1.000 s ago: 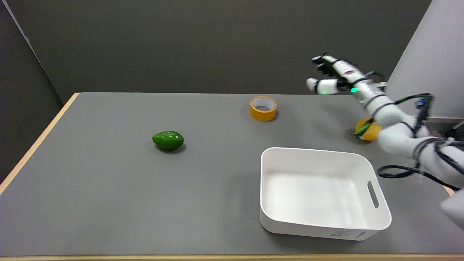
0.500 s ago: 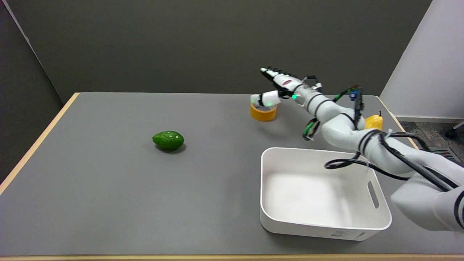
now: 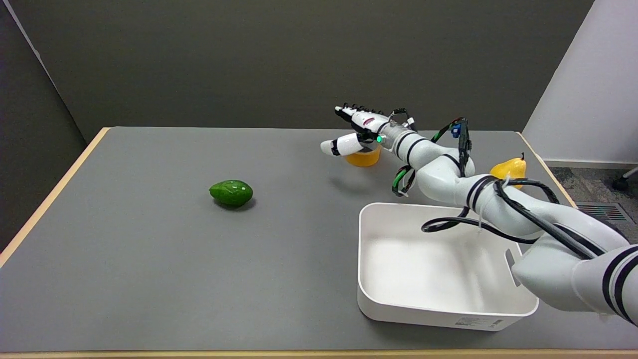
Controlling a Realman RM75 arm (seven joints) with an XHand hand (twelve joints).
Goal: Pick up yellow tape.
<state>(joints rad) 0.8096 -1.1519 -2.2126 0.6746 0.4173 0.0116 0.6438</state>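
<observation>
The yellow tape (image 3: pixel 363 158), a short roll lying flat, sits on the grey table (image 3: pixel 149 239) toward the far side. My right hand (image 3: pixel 355 130) hovers just above it, fingers spread and stretched to the left, thumb low in front of the roll. Most of the roll is hidden behind the hand; only its lower front edge shows. Nothing is held in the hand.
A white bin (image 3: pixel 438 264) stands near the front right, under my forearm. A green avocado-like fruit (image 3: pixel 231 193) lies left of centre. A yellow pear (image 3: pixel 509 169) sits at the far right behind the arm. The table's wooden edge (image 3: pixel 50 199) runs along the left.
My right arm has swept left from beside the pear to over the tape. The hand now covers the roll's top, slightly further left than half a second ago. The tape has not moved.
</observation>
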